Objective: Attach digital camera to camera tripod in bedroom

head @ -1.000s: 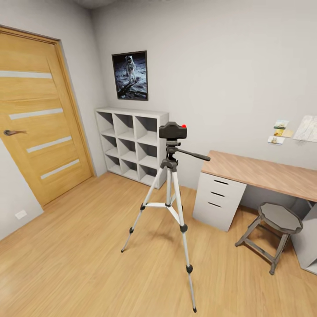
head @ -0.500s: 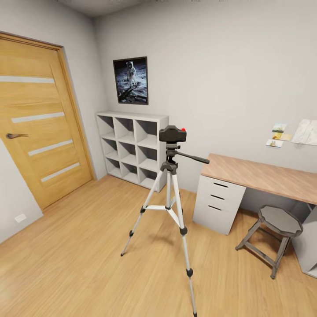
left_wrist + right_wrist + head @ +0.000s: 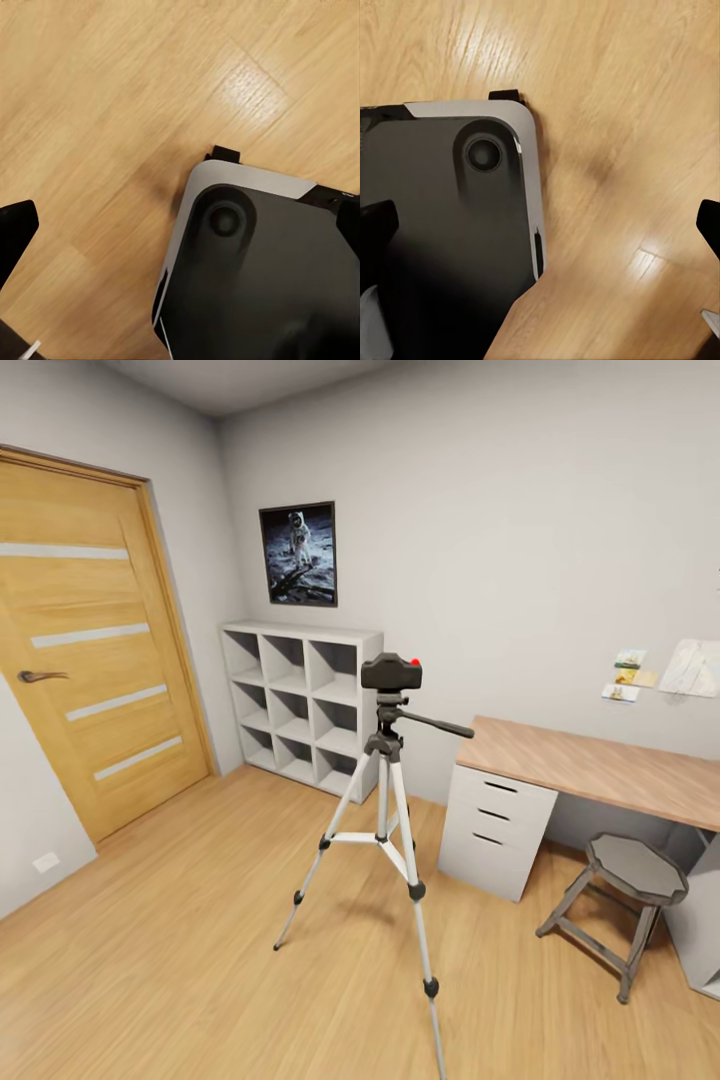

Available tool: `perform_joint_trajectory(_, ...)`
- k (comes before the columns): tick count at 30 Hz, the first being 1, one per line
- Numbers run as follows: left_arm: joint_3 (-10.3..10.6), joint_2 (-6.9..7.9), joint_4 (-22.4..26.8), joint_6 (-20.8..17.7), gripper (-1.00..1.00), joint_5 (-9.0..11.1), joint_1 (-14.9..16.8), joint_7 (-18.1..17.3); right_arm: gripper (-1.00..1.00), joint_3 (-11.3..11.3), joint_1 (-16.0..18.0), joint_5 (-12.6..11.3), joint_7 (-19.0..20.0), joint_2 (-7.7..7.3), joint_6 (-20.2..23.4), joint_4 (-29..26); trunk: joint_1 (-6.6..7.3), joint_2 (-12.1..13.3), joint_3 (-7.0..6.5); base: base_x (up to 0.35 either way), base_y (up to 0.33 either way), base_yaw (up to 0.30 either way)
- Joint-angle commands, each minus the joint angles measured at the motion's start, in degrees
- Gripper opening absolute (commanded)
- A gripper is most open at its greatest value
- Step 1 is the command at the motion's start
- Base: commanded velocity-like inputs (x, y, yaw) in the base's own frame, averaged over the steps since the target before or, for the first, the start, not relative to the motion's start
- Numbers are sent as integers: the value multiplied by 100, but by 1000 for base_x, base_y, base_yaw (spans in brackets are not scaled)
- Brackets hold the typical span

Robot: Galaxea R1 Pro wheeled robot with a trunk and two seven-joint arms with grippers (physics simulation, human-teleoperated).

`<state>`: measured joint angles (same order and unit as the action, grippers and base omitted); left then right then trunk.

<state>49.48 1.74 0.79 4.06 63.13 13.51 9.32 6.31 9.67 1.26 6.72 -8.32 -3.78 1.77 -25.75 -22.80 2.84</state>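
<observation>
wood floor (image 3: 112,97), robot base (image 3: 262,277)

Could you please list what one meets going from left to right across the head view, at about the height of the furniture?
wooden door → white cube shelf → digital camera sitting atop the camera tripod → wood-topped desk → grey octagonal stool.

No writing, brand, number or sign can be read anywhere. The framed astronaut picture (image 3: 299,554) at upper middle and the small cards (image 3: 627,678) pinned at right carry no legible lettering.
</observation>
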Motion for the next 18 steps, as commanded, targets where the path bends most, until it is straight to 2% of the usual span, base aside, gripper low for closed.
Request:
perform_joint_trajectory(1, 47, 1, 8, 7, 100, 42, 2, 26, 100, 46, 9, 13, 24, -3, -35, 21, -4, -12, 3, 0, 0, 0)
perform_joint_trajectory(18, 51, 1, 8, 7, 100, 42, 2, 26, 100, 46, 9, 14, 23, -3, -39, 22, -4, -12, -157, 0, 0, 0)
